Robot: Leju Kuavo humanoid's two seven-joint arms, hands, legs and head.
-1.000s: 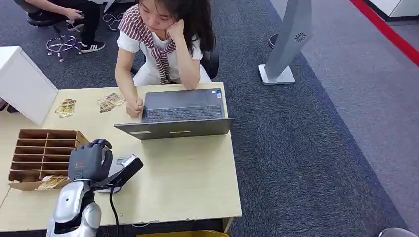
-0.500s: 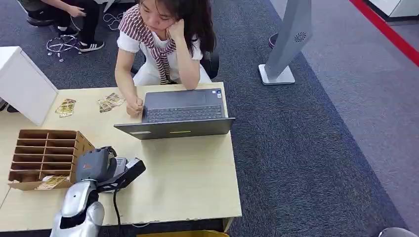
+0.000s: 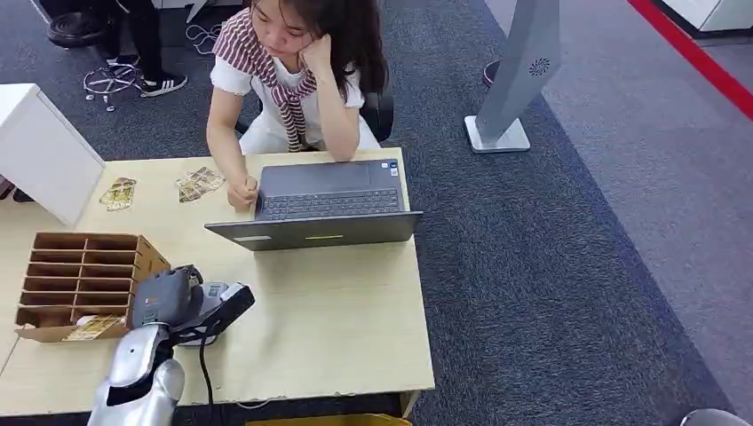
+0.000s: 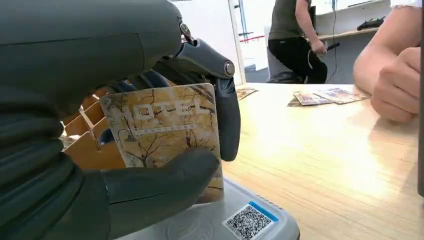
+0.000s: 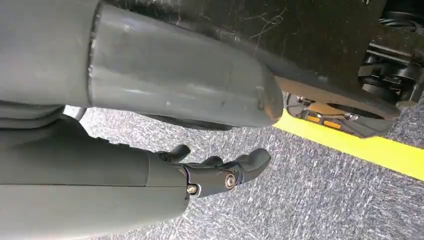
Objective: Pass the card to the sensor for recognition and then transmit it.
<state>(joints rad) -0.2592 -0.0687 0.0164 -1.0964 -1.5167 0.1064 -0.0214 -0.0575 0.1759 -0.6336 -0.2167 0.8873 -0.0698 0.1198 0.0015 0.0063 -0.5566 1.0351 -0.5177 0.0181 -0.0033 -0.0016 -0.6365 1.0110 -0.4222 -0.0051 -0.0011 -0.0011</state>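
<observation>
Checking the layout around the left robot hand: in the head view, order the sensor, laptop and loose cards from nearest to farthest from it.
From the left robot hand:
1. Sensor, right under and beside it.
2. Laptop, mid-table, beyond.
3. Loose cards, at the far edge.

One sensor point(image 3: 222, 302), one held card point(image 4: 165, 130), one laptop point(image 3: 324, 204), one compartment box point(image 3: 75, 275), two card piles point(image 3: 118, 193)

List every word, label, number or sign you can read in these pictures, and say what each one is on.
"HOTEL": pale letters on the tree-printed yellow-brown card held by the left hand.
Smaller line under "HOTEL" on that card: too blurred to read.
QR code on a blue-edged sticker on the grey plastic sensor: a code, no readable words.
Printed cards lying on the light wooden table: too small to read.
</observation>
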